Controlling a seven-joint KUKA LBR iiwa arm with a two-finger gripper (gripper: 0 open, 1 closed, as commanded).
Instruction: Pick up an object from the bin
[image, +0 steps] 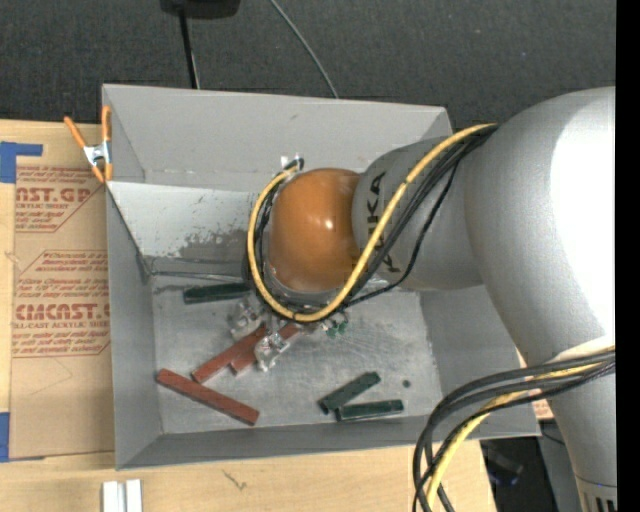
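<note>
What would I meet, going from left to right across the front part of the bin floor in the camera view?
Long red-brown stick → hand → pair of dark green sticks.

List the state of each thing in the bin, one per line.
pincer: low in the bin, over the middle brown stick.
middle brown stick: flat, partly under the pincer.
front brown stick: flat, free.
lone green stick: flat, free.
green pair: flat, side by side, free.
</note>
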